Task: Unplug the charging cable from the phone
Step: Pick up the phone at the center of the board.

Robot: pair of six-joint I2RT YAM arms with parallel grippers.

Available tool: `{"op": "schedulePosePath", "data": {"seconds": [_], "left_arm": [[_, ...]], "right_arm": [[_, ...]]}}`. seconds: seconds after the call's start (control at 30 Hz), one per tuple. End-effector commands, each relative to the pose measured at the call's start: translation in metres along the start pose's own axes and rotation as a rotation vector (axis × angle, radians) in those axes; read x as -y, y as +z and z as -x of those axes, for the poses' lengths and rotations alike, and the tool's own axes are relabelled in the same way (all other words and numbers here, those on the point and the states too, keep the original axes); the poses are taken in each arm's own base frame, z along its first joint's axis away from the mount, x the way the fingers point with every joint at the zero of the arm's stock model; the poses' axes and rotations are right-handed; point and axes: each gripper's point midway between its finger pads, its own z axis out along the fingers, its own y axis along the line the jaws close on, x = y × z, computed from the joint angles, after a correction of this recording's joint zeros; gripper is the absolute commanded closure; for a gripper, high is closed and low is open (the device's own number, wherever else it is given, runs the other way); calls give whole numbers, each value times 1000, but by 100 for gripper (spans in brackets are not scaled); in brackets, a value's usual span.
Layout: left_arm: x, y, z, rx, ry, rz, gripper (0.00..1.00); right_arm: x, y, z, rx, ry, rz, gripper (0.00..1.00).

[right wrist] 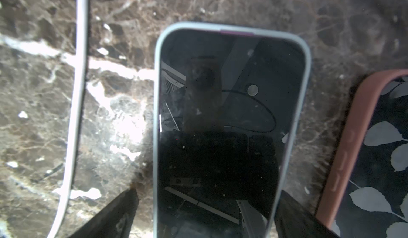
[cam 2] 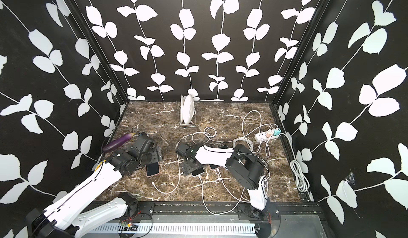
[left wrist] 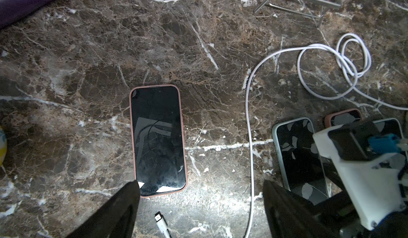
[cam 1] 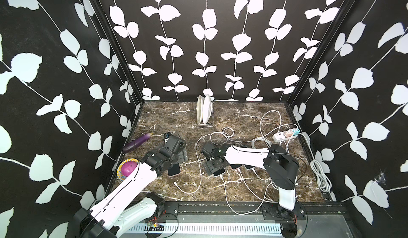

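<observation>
On the brown marble counter [cam 1: 167,115] the left gripper [left wrist: 201,184] hangs low over a dark-screened pink-cased phone [left wrist: 157,139] that lies flat, screen up. Its two black fingers [left wrist: 123,208] are spread wide and hold nothing, with one tip just at the phone's near corner. Right beside that near end lies the loose white plug [left wrist: 160,220] of a thin white charging cable [left wrist: 249,137], clear of the phone and out of its port. In both top views this cable curls away across the counter towards a tangle of white loops. The right gripper [right wrist: 208,191] is down over a second handset, a pale-blue-cased phone [right wrist: 229,115], also flat and screen up. This gripper's fingers [right wrist: 119,214] are parted wide and stand either side of the phone's near end; one is plainly apart from the case edge and the other sits close to it, though I cannot tell whether it touches. In both top views another white cable [cam 1: 221,177] is plugged into the near end of this phone and trails off towards the front rail. Just beside it lies a salmon-cased phone [right wrist: 375,148] whose screen mirrors the leaf-patterned walls. Further off I can see a purple aubergine [cam 1: 138,142] by the left wall, white plates [cam 1: 206,112] standing upright in a wire rack at the back, and a white power strip [cam 1: 284,135] near the right wall
</observation>
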Motion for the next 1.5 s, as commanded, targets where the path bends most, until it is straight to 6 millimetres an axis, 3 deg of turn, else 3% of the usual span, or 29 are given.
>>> {"op": "schedulePosePath", "data": {"seconds": [0.0,0.37,0.6,1.03,1.27,1.47], "left_arm": [[1,2,-3,-1,6,-11,11],[6,6,-8,-5,3,-50,13],[11,10,-11,43,-5,-124,13],[20,4,-23,153,-5,-243,14],[49,-10,-43,209,135,-340,17],[75,-19,-70,253,280,-454,25]], "right_arm": [[2,10,-12,-51,5,0,14],[6,9,-16,-60,8,-13,33],[-1,-5,-4,-1,-1,30,54],[-10,-34,10,116,-6,101,80],[-10,-52,18,203,26,128,100],[-9,-69,27,276,63,147,100]]}}
